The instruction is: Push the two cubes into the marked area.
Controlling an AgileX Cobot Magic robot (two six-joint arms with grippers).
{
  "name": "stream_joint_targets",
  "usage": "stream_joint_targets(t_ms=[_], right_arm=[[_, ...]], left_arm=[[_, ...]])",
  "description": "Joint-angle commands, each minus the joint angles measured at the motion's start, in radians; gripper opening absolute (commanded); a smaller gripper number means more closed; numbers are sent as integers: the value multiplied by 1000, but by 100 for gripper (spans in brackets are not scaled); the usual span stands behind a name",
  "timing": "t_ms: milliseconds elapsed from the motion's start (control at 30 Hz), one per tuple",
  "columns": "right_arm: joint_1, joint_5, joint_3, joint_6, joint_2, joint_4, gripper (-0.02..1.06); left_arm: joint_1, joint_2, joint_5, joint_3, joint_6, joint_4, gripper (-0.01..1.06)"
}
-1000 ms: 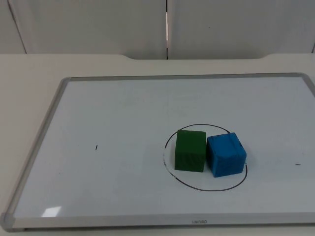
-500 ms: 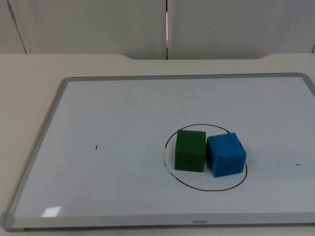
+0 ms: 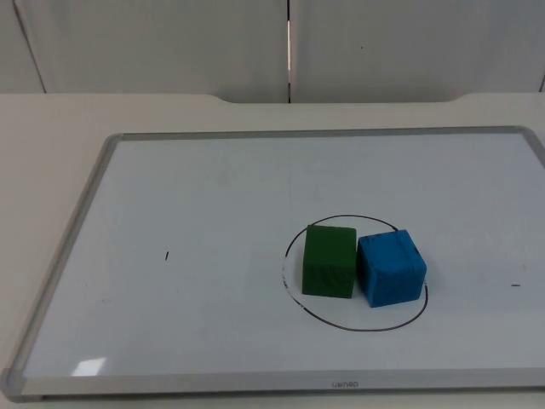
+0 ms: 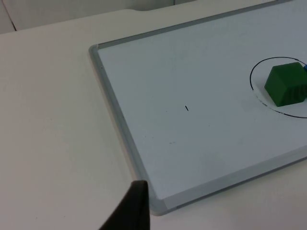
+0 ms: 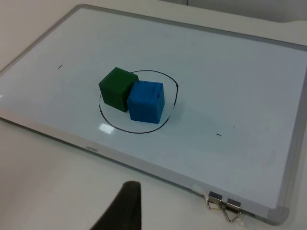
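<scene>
A green cube (image 3: 329, 261) and a blue cube (image 3: 390, 267) stand side by side, touching, inside a black drawn circle (image 3: 353, 327) on a whiteboard (image 3: 213, 187). The blue cube's outer lower corner reaches the circle's line. In the right wrist view the green cube (image 5: 116, 88) and blue cube (image 5: 146, 101) sit well ahead of my right gripper (image 5: 125, 206), which hangs over the bare table beyond the board's front edge. My left gripper (image 4: 132, 206) hovers near the board's near left corner, far from the green cube (image 4: 287, 85).
The whiteboard's metal frame (image 3: 64, 256) rises slightly above the table. Two small black marks (image 3: 167, 255) (image 3: 514, 285) are on the board. Metal binder clips (image 5: 224, 205) sit at its front right edge. A grey partition wall (image 3: 170, 43) ends the table.
</scene>
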Motion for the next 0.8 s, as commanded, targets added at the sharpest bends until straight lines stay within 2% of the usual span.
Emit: stream_joint_targets(t_ms=[0, 400, 600, 767], right_arm=[[-2, -9, 2, 13, -4, 0, 105], [-15, -9, 2, 14, -4, 0, 105], [-111, -9, 2, 14, -4, 0, 105], [-233, -9, 2, 14, -4, 0, 105]], left_arm=[[3, -4, -10, 5, -4, -12, 105], [3, -4, -12, 5, -4, -12, 105], [3, -4, -12, 5, -4, -12, 105], [3, -4, -12, 5, -4, -12, 105]])
